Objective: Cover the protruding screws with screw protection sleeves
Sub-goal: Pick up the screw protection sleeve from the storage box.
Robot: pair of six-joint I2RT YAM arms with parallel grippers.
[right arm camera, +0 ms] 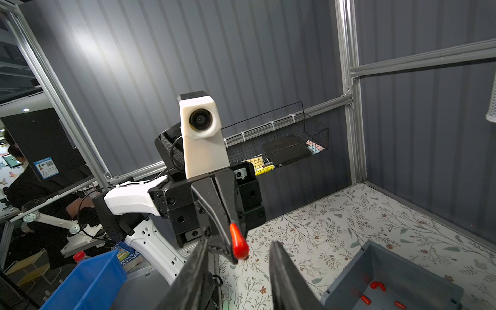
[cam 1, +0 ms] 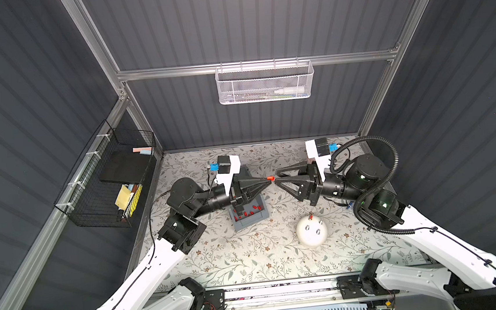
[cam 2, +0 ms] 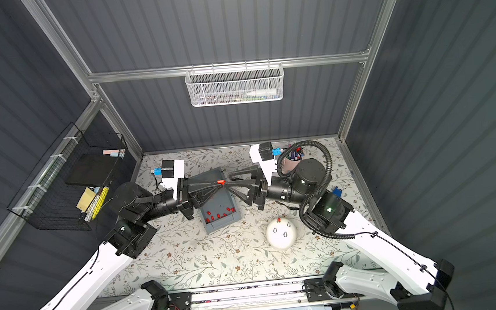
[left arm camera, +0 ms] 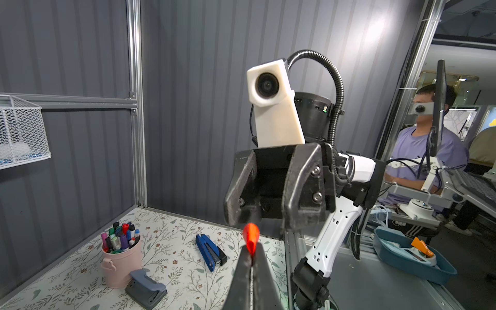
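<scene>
Pinched between pressed-together tips of left gripper: one red screw protection sleeve, mostly protruding, probably to leave room for a second grip. Facing it tip to tip, spread at sleeve's free end: right gripper, likely positioned for hand-over. Under left gripper: grey bin with spare sleeves. Below right gripper, toward robot base: white dome; one capped stud, three bare protruding screws.
</scene>
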